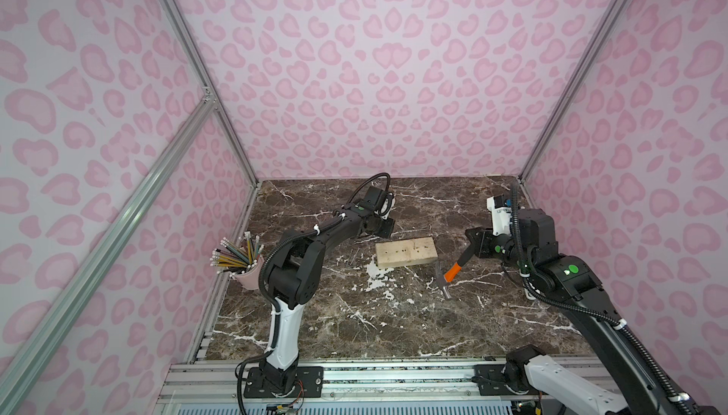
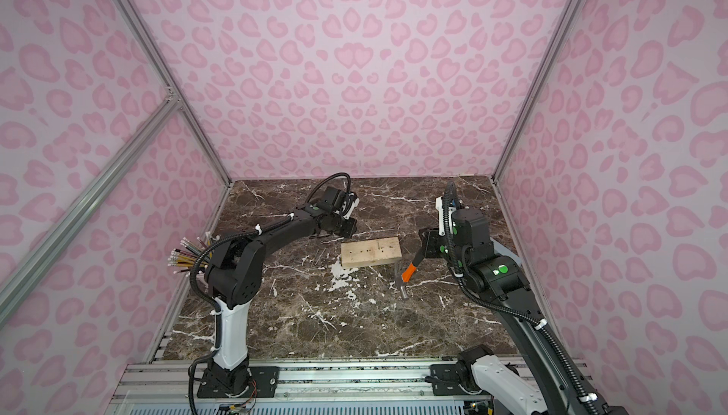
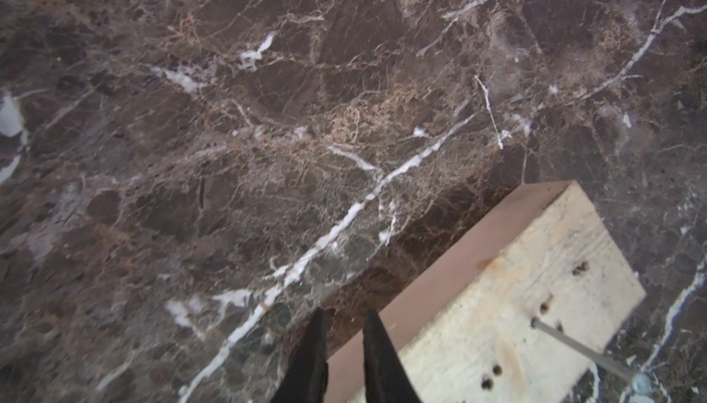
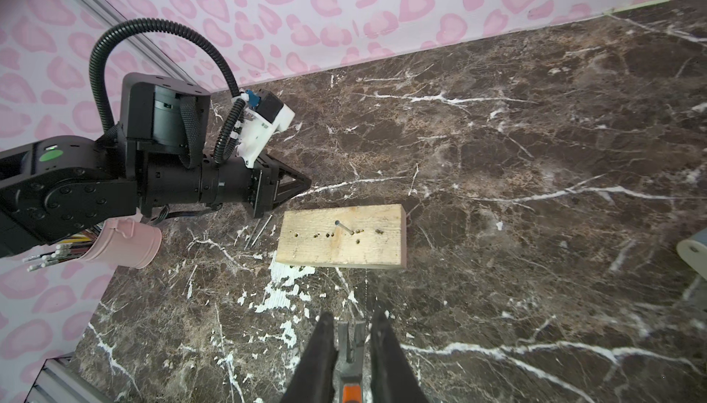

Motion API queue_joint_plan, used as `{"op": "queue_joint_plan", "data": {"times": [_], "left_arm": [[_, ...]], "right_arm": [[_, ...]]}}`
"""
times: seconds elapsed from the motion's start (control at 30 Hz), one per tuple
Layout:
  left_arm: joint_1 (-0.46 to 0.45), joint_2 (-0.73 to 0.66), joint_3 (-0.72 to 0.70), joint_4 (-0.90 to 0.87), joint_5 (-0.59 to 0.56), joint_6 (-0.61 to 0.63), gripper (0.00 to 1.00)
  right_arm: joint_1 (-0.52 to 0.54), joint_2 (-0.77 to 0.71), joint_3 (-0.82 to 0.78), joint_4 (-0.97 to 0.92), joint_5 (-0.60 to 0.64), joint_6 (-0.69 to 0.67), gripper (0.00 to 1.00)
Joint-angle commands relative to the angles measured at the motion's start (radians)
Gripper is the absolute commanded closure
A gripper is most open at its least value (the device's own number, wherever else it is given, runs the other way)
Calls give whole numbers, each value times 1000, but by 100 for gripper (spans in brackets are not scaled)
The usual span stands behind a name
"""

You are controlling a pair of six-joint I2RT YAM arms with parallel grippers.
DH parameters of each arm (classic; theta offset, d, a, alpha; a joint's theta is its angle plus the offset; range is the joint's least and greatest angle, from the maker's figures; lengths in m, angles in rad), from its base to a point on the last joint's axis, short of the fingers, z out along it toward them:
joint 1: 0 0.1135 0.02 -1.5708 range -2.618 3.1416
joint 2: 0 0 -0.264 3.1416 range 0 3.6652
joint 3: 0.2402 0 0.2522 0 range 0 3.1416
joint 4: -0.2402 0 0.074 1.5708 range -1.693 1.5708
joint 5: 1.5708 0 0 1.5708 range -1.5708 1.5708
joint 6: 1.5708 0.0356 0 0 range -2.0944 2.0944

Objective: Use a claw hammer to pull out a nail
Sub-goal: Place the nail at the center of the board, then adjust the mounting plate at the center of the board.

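My right gripper (image 4: 350, 320) is clenched on the black shaft of the claw hammer (image 1: 452, 271). In both top views the hammer slants from my fingers down toward 7 o'clock, orange collar below the grip and steel head lowest. The head hangs at about 4 o'clock from the wooden block (image 1: 405, 255), close to its near right corner. I cannot tell whether it touches the marble table (image 1: 354, 322).

A nail (image 4: 344, 228) stands tilted in the block's top face among several empty holes. My left gripper (image 3: 344, 315) hovers at 11 o'clock from the block, fingers slightly parted and holding nothing. Loose nails (image 4: 260, 231) lie at the block's 9 o'clock end, and a pink pencil cup (image 1: 248, 275) stands farther out that way.
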Motion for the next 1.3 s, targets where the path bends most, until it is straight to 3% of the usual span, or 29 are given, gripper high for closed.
{"op": "queue_joint_plan", "data": {"times": [0.0, 0.47, 0.7, 0.97, 1.27], "left_arm": [[-17, 30, 28, 1, 4, 20, 78], [-42, -75, -155, 34, -3, 29, 80], [-55, -146, -182, 41, 23, 42, 79], [-77, -296, -279, 131, 115, 150, 69], [-101, -359, -405, 212, 133, 277, 69]], "right_arm": [[2, -9, 2, 69, 5, 26, 100], [2, 7, -1, 89, -1, 23, 100], [40, 52, 25, 86, 44, -12, 100], [131, 158, 99, 101, 144, -57, 100], [147, 294, 190, 120, 153, -68, 100]]}}
